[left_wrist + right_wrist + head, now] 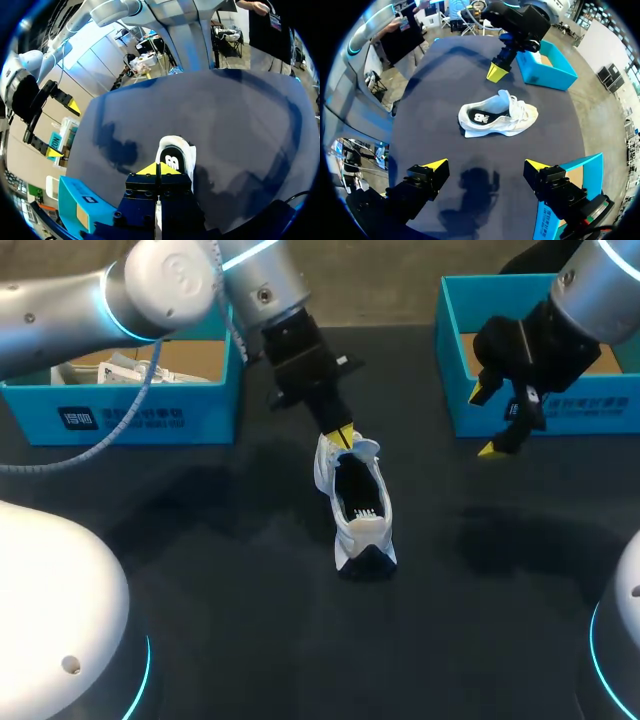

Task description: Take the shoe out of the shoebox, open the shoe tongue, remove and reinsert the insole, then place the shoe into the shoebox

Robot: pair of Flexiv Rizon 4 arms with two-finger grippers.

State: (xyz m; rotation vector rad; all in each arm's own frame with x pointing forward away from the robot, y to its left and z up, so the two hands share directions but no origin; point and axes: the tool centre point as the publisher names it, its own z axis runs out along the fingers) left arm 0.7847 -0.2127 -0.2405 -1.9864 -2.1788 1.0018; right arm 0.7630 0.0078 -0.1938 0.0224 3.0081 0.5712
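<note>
Left gripper [345, 437] hung with its yellow tips pressed together and nothing visible between them, just above the raised tongue [366, 449] of the white sneaker [362, 525]. The right wrist view showed a small gap between tips and tongue. The sneaker stood on its sole on the dark table [220, 570], out of both boxes, between the left shoebox [120, 415] and the right shoebox [560, 410] and apart from each. Its toe pointed away from the robot and its black insole [355, 490] lay exposed in the opening.

With the tongue seemingly lifted, the insole looked like the step in hand. To do it well, the left fingers would need to part before going down, then enter at the heel end, where the opening is widest, and pinch the insole's edge rather than the collar.

The right gripper [486, 422] hovered near the right shoebox with its fingers spread wide. It could steady the toe, since a light shoe would likely lift with the insole.
</note>
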